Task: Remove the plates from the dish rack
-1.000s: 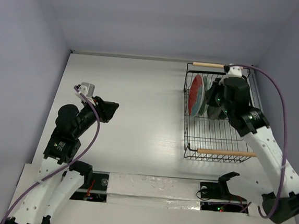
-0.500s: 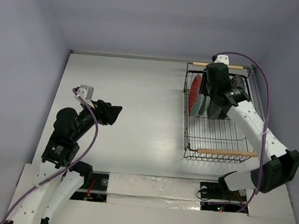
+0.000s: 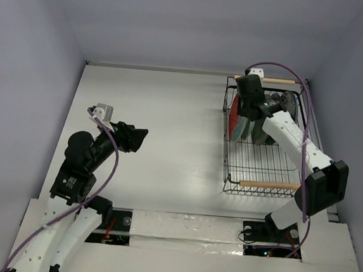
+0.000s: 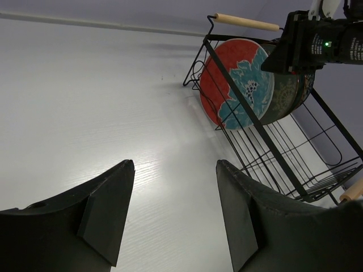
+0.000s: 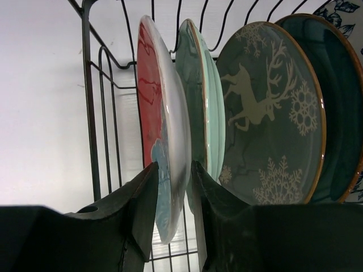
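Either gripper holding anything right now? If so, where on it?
Left gripper is open and empty. Right gripper straddles the red plate at its rim, one finger on each face. Whether it is clamped cannot be told.

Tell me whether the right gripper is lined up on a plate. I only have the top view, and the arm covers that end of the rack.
Observer: In the right wrist view, the right gripper straddles the rim of the red plate, one finger on each side. I cannot tell whether it is pinching.
Operator: What stands next to that plate?
Observer: The pale green plate is close beside it, then the deer plate and the dark teal plate, all standing on edge.
Operator: Is the left gripper free?
Observer: In the left wrist view, the left gripper is open with nothing between its fingers, facing the dish rack.
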Controlling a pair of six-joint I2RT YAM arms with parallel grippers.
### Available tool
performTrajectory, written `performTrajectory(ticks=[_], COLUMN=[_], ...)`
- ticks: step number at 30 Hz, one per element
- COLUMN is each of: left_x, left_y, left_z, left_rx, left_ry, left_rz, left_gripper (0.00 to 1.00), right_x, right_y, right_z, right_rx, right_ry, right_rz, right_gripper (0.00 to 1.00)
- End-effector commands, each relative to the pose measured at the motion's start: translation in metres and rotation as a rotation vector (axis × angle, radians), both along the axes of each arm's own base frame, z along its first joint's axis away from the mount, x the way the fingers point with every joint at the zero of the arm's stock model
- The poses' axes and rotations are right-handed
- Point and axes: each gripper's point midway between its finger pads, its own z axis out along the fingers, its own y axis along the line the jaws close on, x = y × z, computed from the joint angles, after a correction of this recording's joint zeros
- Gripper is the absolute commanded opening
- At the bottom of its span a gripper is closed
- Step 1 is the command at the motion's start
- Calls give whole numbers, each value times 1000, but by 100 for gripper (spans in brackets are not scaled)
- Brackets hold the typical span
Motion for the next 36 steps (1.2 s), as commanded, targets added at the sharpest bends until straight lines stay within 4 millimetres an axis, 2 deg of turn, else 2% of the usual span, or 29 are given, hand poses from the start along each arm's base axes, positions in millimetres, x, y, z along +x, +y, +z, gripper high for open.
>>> performTrajectory(ticks=[1, 6, 11, 13, 18, 20, 26, 30, 36], left_x=[-1, -2, -2, -2, -2, -2, -2, -2, -2], left_y=[-2, -2, -3, -2, -2, -3, -3, -3, -2], left_z=[6, 7, 7, 6, 7, 7, 7, 7, 9], left_rx=[-8, -9, -10, -9, -10, -11, -11, -9, -12], left_ry=[-36, -41, -41, -39, -44, -44, -44, -45, -50], left_rz=[-14, -14, -17, -16, -17, -19, -19, -17, -13], left_gripper=[57, 57, 57, 56, 57, 57, 57, 57, 57], right_x=[9, 15, 19, 20, 20, 19, 18, 14, 0], right_y=[0, 0, 1, 2, -3, -2, -8, -11, -21], right_z=[17, -1, -11, -13, -2, 9, 46, 87, 137], right_rx=[-22, -101, -168, -191, -228, -233, -249, -219, -134], right_ry=[-42, -3, 11, 11, -19, -46, -128, -214, -327], right_rz=[-15, -46, -75, -81, -114, -121, -164, -185, -215], right_gripper=[35, 35, 36, 30, 4, 0, 0, 0, 0])
